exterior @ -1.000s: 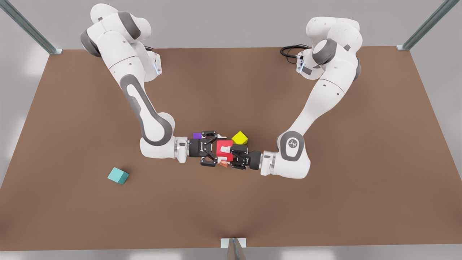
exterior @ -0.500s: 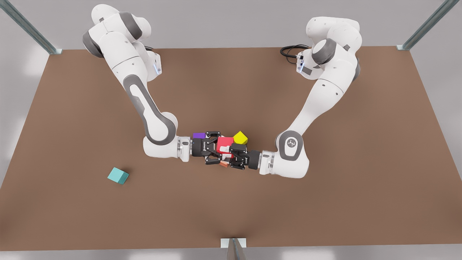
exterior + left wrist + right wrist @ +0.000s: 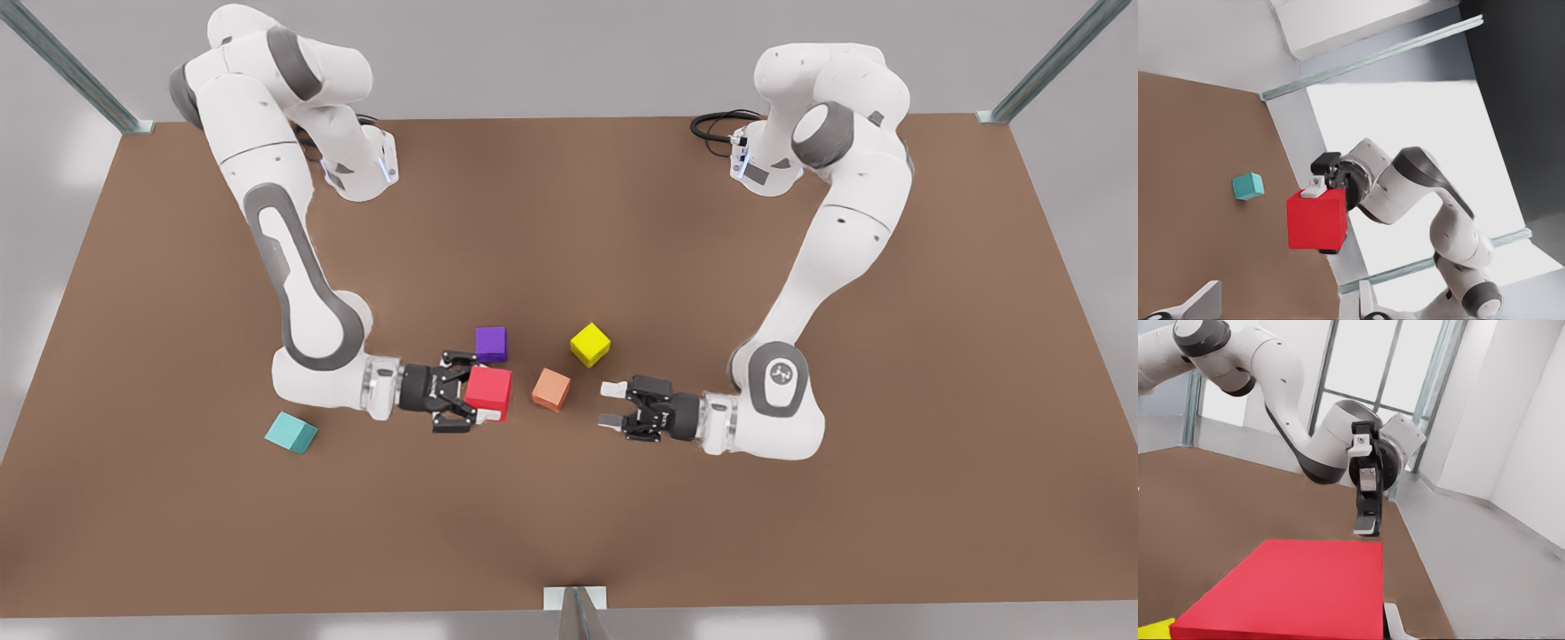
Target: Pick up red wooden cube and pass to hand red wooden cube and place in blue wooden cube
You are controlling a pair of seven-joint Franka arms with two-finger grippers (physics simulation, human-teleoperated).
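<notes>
The red wooden cube (image 3: 489, 391) hangs well above the table with my right gripper (image 3: 484, 396), on the arm at the front view's left, shut on it. Its broad red face (image 3: 1291, 587) lies close under the right wrist camera. My left gripper (image 3: 610, 404), on the arm at the front view's right, stands open with nothing in it, well apart from the cube. The left wrist view looks across at the held red cube (image 3: 1317, 219) and, beyond it, the teal blue wooden cube (image 3: 1248, 186). This blue cube (image 3: 291, 433) rests on the table near the right arm's wrist.
A purple cube (image 3: 491, 343), a yellow cube (image 3: 590, 344) and a pale orange cube (image 3: 551, 388) sit on the brown table (image 3: 800, 533) between the two grippers. A black cable (image 3: 716, 124) lies at the back edge. Metal posts stand at the corners.
The grippers have parted. The left gripper let go of the red cube and drew back to the front view's right. The right gripper carried the cube toward the front view's left.
</notes>
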